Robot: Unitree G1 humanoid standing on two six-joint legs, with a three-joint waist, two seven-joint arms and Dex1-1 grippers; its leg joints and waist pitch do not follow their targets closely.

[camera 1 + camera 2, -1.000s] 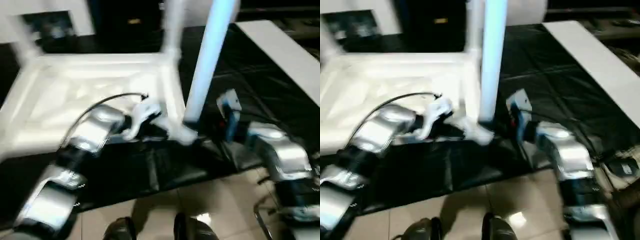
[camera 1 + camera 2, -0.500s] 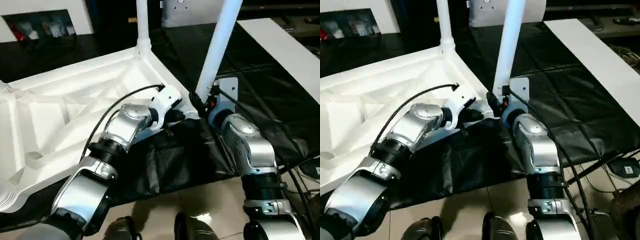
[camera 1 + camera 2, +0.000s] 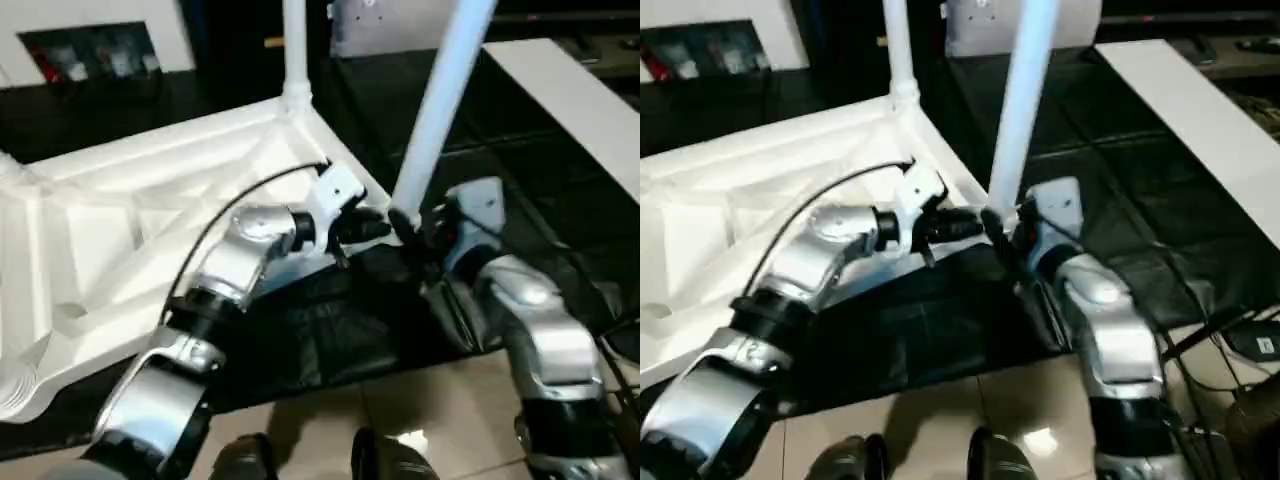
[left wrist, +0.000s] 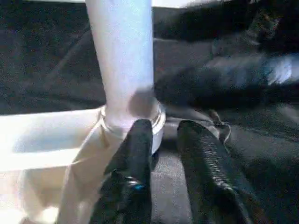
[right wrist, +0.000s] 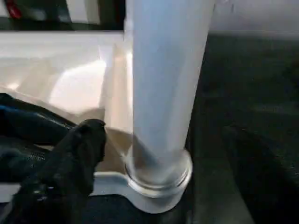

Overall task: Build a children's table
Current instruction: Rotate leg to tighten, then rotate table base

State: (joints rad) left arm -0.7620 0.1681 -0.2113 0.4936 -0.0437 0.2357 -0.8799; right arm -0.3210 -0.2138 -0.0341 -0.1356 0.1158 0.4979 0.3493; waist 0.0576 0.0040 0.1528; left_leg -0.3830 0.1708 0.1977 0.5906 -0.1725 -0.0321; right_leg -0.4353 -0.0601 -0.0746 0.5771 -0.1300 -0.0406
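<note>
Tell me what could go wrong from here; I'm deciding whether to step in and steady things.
The near leg stands in its corner socket leaning, with both grippers open beside its base; if only partly seated, it could tip out. The left gripper sits close against the socket, so pulling away might nudge the leg.

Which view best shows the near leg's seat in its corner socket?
Right wrist view: the near leg meets the corner socket up close, unobstructed. Left wrist view shows it partly behind a finger; the eye views hide it behind the grippers.
</note>
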